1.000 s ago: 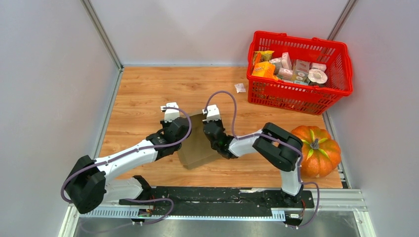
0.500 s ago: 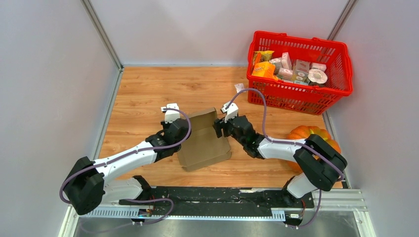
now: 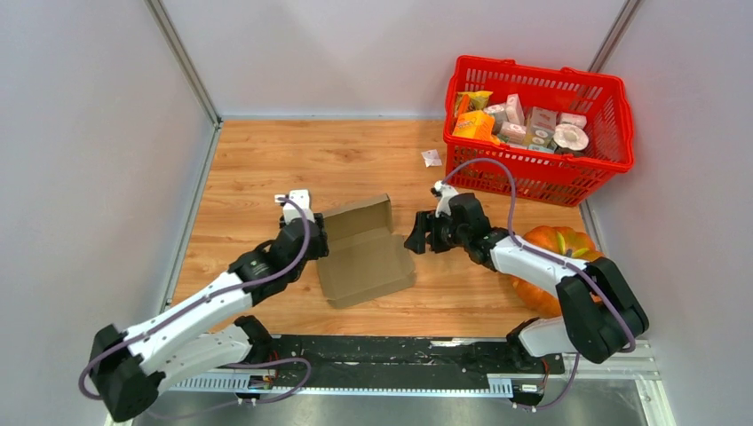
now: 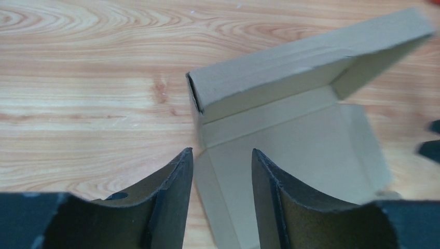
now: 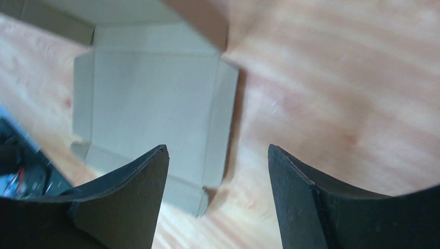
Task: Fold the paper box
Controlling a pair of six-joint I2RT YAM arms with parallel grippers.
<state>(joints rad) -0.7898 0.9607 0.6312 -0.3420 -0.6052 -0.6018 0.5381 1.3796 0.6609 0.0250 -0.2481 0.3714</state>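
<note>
The paper box (image 3: 366,259) is plain brown cardboard lying on the wooden table, a shallow tray with its lid flap (image 3: 355,214) raised at the far end. My left gripper (image 3: 317,245) sits just off the box's left edge, open and holding nothing. In the left wrist view the paper box (image 4: 290,129) lies ahead of the left gripper (image 4: 222,153), its left wall running between the spread fingers but untouched. My right gripper (image 3: 416,240) stands open, a short gap right of the box. In the right wrist view the paper box (image 5: 150,98) lies below and left of the right gripper (image 5: 218,150).
A red basket (image 3: 623,133) with several small printed packages stands at the back right. An orange pumpkin (image 3: 552,241) sits at the right, partly behind my right arm. A small white packet (image 3: 431,158) lies left of the basket. Grey walls close both sides.
Both grippers opened and drew away from the box, the left toward the left, the right swinging out to the right. The box now lies free with its lid flap raised.
</note>
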